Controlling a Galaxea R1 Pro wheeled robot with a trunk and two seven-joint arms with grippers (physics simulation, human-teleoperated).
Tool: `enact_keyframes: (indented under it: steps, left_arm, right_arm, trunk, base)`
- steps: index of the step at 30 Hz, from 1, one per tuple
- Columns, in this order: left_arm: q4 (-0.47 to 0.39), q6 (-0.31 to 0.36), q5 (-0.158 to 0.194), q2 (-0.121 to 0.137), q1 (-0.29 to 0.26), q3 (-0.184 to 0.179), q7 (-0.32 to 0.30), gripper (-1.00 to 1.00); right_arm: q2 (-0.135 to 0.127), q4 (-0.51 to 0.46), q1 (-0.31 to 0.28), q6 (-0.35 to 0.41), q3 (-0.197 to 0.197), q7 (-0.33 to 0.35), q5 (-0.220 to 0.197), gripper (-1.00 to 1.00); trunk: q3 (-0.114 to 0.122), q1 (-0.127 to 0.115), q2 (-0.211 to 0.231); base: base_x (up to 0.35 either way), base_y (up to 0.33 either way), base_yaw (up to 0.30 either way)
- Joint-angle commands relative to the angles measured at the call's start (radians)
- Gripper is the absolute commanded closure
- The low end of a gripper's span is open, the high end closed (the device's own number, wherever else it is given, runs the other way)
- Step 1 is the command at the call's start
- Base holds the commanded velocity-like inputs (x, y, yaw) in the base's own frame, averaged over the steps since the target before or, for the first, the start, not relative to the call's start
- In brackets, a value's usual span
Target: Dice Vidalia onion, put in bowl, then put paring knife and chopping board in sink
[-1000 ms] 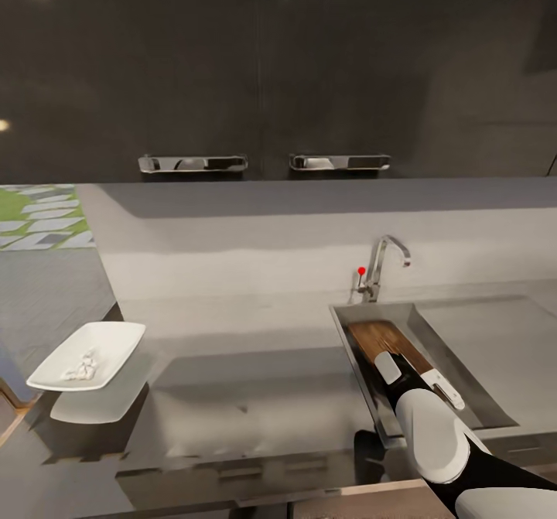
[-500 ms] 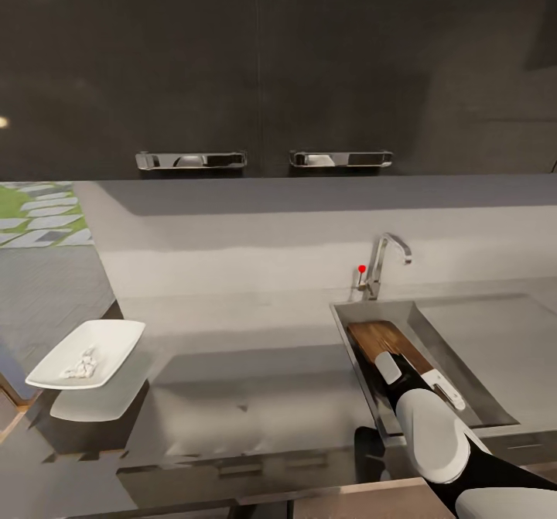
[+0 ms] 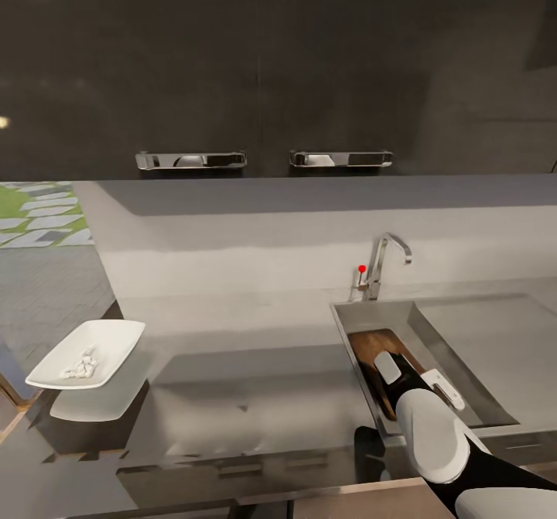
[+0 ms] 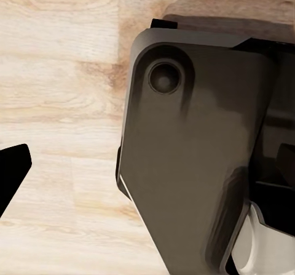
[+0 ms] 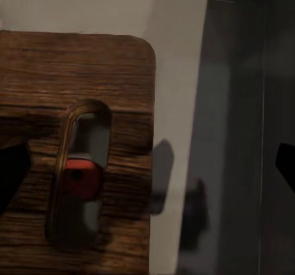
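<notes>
The chopping board (image 3: 383, 349) lies inside the sink (image 3: 456, 364), beneath the right arm. In the right wrist view, the red knife handle (image 5: 78, 179) shows through the board's slot, and the right gripper's fingertips stand spread apart, released, clear of the board. The bowl (image 3: 87, 355) rests on the countertop (image 3: 255, 395), well apart. Left finger state cannot be determined. No legible writing appears.

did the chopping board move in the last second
Yes. The chopping board has dropped nearer the camera inside the sink; its far edge now lies further from the tap, baring more basin floor.
</notes>
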Motion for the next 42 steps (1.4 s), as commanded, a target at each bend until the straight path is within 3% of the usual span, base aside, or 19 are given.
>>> enact_keyframes:
  steps: [1, 5, 7, 8, 9, 10, 12, 16, 18, 21, 25, 28, 33, 35, 38, 42]
  left_arm:
    - [0.003, -0.004, 0.009, -0.001, -0.002, -0.008, 0.001, -1.0]
    - [0.002, -0.008, 0.008, -0.001, -0.002, -0.008, 0.001, -1.0]
    - [0.001, -0.01, 0.008, -0.001, -0.002, -0.008, 0.001, -1.0]
    - [0.001, -0.011, 0.008, -0.001, -0.002, -0.008, 0.001, -1.0]
    - [0.0, -0.011, 0.007, -0.001, -0.002, -0.008, 0.001, -1.0]
    - [0.0, -0.012, 0.007, -0.002, -0.002, -0.008, 0.001, -1.0]
    - [-0.002, -0.023, 0.007, -0.002, -0.002, -0.008, 0.002, -1.0]
    - [-0.003, -0.105, 0.007, -0.002, -0.002, -0.008, 0.005, -1.0]
    - [-0.004, -0.153, 0.006, 0.007, -0.002, -0.008, 0.006, -1.0]
    - [-0.004, -0.175, 0.006, 0.021, -0.002, -0.007, 0.006, -1.0]
    - [-0.007, -0.185, 0.007, 0.032, -0.002, -0.005, 0.006, -1.0]
    - [-0.009, -0.201, 0.007, 0.033, -0.002, -0.004, 0.006, -1.0]
    - [-0.005, -0.3, 0.008, 0.032, -0.002, -0.007, 0.006, -1.0]
    - [-0.005, -0.306, 0.009, 0.032, -0.002, -0.007, 0.006, -1.0]
    - [-0.005, -0.309, 0.009, 0.032, -0.002, -0.007, 0.006, -1.0]
    - [-0.005, -0.31, 0.009, 0.031, -0.002, -0.007, 0.006, -1.0]
  right_arm:
    - [0.001, -0.001, -0.001, -0.005, -0.003, 0.001, -0.003, -1.0]
    - [0.002, -0.004, -0.001, -0.001, 0.009, 0.013, -0.002, -1.0]
    - [0.002, -0.007, -0.001, 0.0, 0.044, 0.03, 0.002, -1.0]
    - [0.002, -0.011, -0.001, 0.001, 0.095, 0.041, 0.006, -1.0]
    - [0.002, -0.012, -0.001, 0.002, 0.115, 0.044, 0.006, -1.0]
    - [0.002, -0.013, -0.001, 0.003, 0.16, 0.048, 0.007, -1.0]
    - [0.006, -0.017, -0.001, 0.009, 0.277, 0.054, 0.008, -1.0]
    - [0.011, -0.044, -0.001, 0.019, 0.441, 0.068, 0.008, -1.0]
    - [0.013, -0.087, -0.001, 0.053, 0.505, 0.115, 0.007, -1.0]
    - [0.012, -0.156, -0.001, 0.134, 0.532, 0.216, 0.006, -1.0]
    - [-0.004, -0.258, -0.001, 0.321, 0.541, 0.505, 0.012, -1.0]
    - [-0.049, -0.278, -0.001, 0.388, 0.543, 0.681, 0.015, -1.0]
    - [-0.139, -0.286, -0.001, 0.472, 0.55, 0.912, 0.022, -1.0]
    - [-0.15, -0.286, -0.001, 0.476, 0.568, 0.948, 0.038, -1.0]
    - [-0.16, -0.286, -0.001, 0.48, 0.628, 1.025, 0.093, -1.0]
    - [-0.162, -0.286, -0.001, 0.48, 0.646, 1.072, 0.112, -1.0]
  trunk:
    - [-0.002, 0.0, -0.001]
    - [-0.002, 0.0, -0.001]
    - [-0.002, 0.0, -0.001]
    - [-0.002, 0.0, -0.001]
    - [-0.002, 0.0, -0.001]
    - [-0.002, 0.0, -0.001]
    - [-0.002, 0.0, -0.001]
    - [-0.002, 0.0, -0.001]
    - [-0.002, 0.0, -0.001]
    - [-0.002, 0.0, -0.001]
    - [-0.002, 0.0, -0.001]
    - [-0.002, 0.0, -0.001]
    - [-0.002, 0.0, -0.001]
    - [-0.002, 0.0, -0.001]
    - [-0.002, 0.0, -0.001]
    - [-0.002, 0.0, -0.001]
  base:
    - [0.0, 0.0, 0.0]
    - [0.0, 0.0, 0.0]
    - [0.0, 0.0, 0.0]
    - [0.0, 0.0, 0.0]
    - [0.0, 0.0, 0.0]
    - [0.0, 0.0, 0.0]
    - [0.0, 0.0, 0.0]
    - [0.0, 0.0, 0.0]
    - [0.0, 0.0, 0.0]
    - [0.0, 0.0, 0.0]
    - [0.0, 0.0, 0.0]
    - [0.0, 0.0, 0.0]
    - [-0.004, 0.0, 0.0]
    - [-0.076, 0.0, 0.0]
    - [-0.197, 0.0, 0.0]
    - [-0.284, 0.0, 0.0]
